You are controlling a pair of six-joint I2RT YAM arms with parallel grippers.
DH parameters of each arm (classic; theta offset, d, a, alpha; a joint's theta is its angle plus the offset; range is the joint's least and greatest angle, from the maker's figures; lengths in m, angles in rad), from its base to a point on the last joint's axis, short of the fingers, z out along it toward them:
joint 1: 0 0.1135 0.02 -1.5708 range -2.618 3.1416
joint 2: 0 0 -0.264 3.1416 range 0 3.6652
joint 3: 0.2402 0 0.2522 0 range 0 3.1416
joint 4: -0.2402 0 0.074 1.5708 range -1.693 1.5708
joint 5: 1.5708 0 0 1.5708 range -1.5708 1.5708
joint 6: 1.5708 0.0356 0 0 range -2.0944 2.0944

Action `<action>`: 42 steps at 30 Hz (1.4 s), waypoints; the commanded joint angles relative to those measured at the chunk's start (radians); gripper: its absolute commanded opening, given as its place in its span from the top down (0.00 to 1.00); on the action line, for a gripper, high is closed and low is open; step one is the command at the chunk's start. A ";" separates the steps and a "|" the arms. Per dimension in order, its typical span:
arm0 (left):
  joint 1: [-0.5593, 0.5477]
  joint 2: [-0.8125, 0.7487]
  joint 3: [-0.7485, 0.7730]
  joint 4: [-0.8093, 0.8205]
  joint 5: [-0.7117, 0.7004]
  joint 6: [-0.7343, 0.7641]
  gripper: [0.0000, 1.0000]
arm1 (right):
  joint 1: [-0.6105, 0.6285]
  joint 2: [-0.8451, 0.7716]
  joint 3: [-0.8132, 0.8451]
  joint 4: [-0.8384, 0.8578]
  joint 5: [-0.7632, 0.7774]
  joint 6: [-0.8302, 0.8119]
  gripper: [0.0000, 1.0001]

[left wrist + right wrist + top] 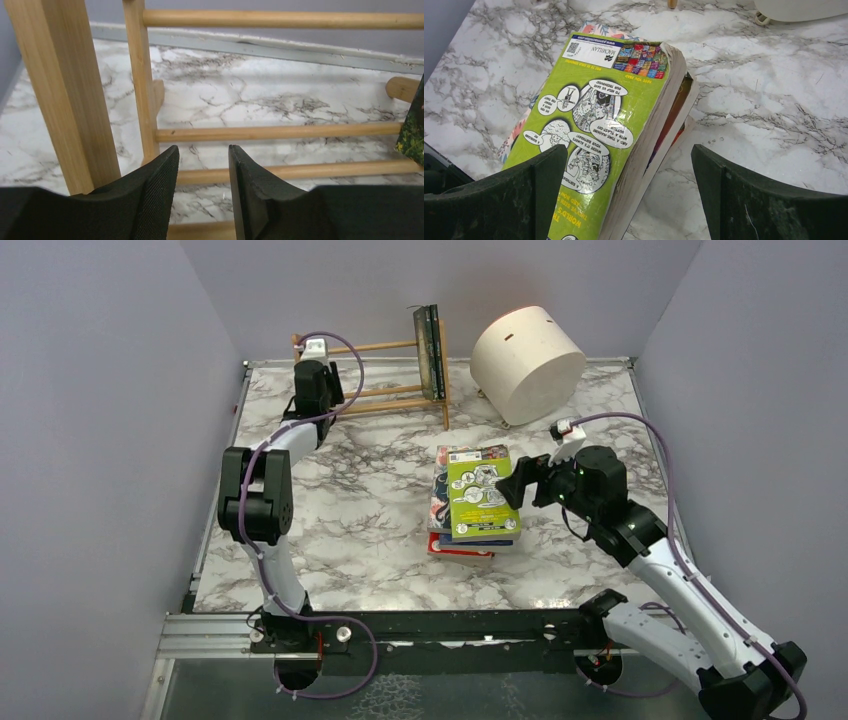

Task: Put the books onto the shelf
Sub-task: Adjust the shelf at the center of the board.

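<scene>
1. The right gripper (629,160) is standing spread wide and pinching nothing. The lime green book (609,100), topmost on the stack of books (470,512), is lying directly beneath and ahead of it. One finger is hovering over the cover and the other is hanging just outside the page edge.
2. That book is looking like a thick paperback: fairly light, glossy and probably slippery on the cover, and likely to bend if taken by a corner. I am judging the safest hold to be across its thickness at the page edge, near the middle of the long side.
3. The left gripper (204,155) is sitting with its fingers drawn close, a narrow gap between them, and is holding nothing. The shelf (270,132) is lying just ahead of it, its dowels crossing beyond the fingertips.
4. The shelved books (430,340) are standing upright well off to that gripper's right, and only a dark green corner is showing in its wrist view.
5. The top cover is hiding most of the lower books, so I am not able to count them. The right finger is not touching the cover.
</scene>
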 commanded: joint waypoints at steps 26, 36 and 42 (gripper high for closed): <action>0.159 0.332 0.404 0.065 0.151 0.267 0.70 | 0.005 0.040 -0.007 0.024 -0.016 -0.005 0.07; 0.138 0.269 0.392 0.110 0.257 0.141 0.64 | 0.006 0.023 -0.009 0.034 -0.007 -0.007 0.07; 0.080 0.240 0.411 0.108 0.272 0.114 0.62 | 0.006 -0.002 -0.011 0.033 -0.007 -0.006 0.07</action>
